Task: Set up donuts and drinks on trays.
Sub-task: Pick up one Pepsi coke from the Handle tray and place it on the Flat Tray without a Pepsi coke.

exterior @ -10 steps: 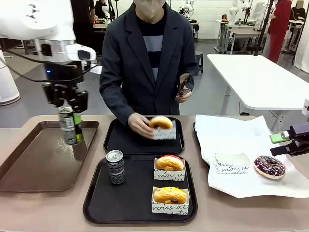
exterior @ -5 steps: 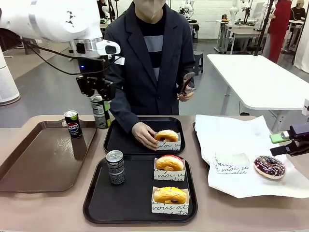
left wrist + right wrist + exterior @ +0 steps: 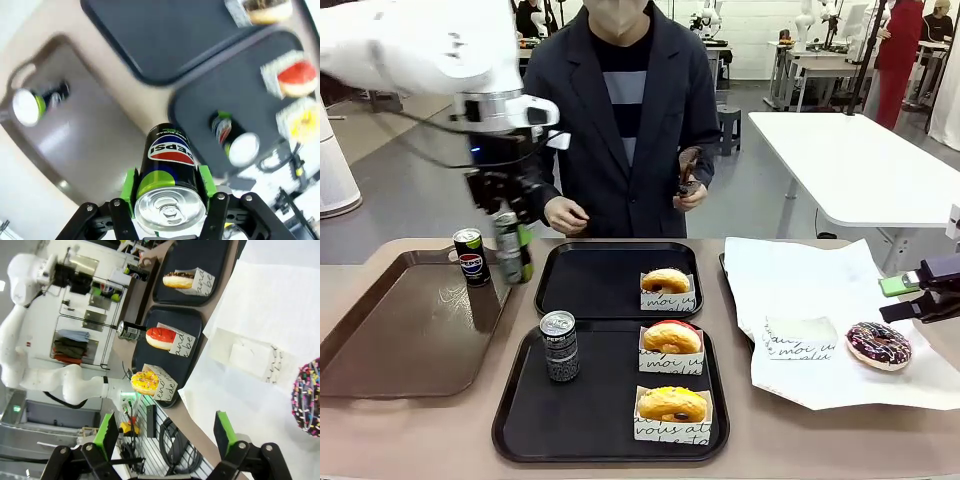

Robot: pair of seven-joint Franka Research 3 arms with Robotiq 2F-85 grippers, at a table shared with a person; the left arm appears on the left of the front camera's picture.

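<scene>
Can (image 3: 510,262): near upright in air, clamped by left gripper (image 3: 510,236), above brown tray's (image 3: 380,340) right rim | step: swing right, lift clear of far tray's (image 3: 590,288) rim, set flat on its bare left half (my guess) | around: donut (image 3: 665,280) on its right, person's hand (image 3: 565,215) just behind | right gripper (image 3: 167,435) spread, empty

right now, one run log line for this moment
left gripper: shut on pepsi can | right gripper: open, empty | far tray: one donut | near tray: second can, two donuts
</scene>
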